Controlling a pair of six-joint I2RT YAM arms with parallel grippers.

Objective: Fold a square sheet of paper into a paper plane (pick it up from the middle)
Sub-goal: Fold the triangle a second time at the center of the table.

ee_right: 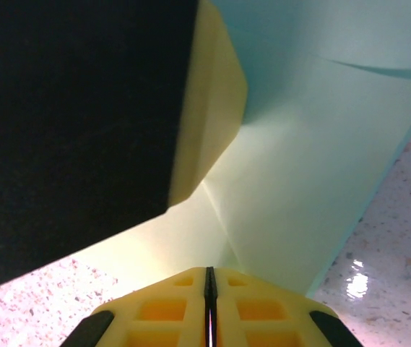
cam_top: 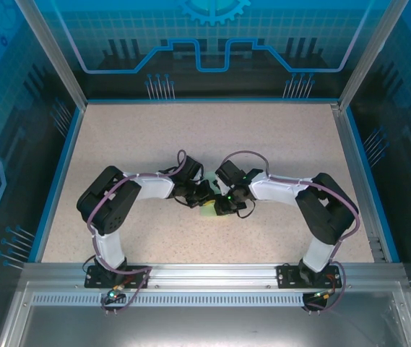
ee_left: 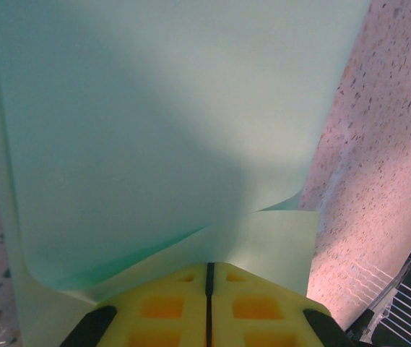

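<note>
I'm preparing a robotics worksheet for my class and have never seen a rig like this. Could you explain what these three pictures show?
This is a robot with two jointed arms bolted at the near edge of a speckled table. The wide picture looks down from above and behind the arms. The other two come from a small camera on each wrist, so the yellow fingers at the bottom belong to that arm. The arms meet mid-table at a pale green sheet of paper, which is already creased. The left gripper is shut, apparently pinching the sheet, and the right gripper is slightly open. The black-and-yellow shape at the upper left of the right wrist picture is the left gripper, seen close up.
</note>
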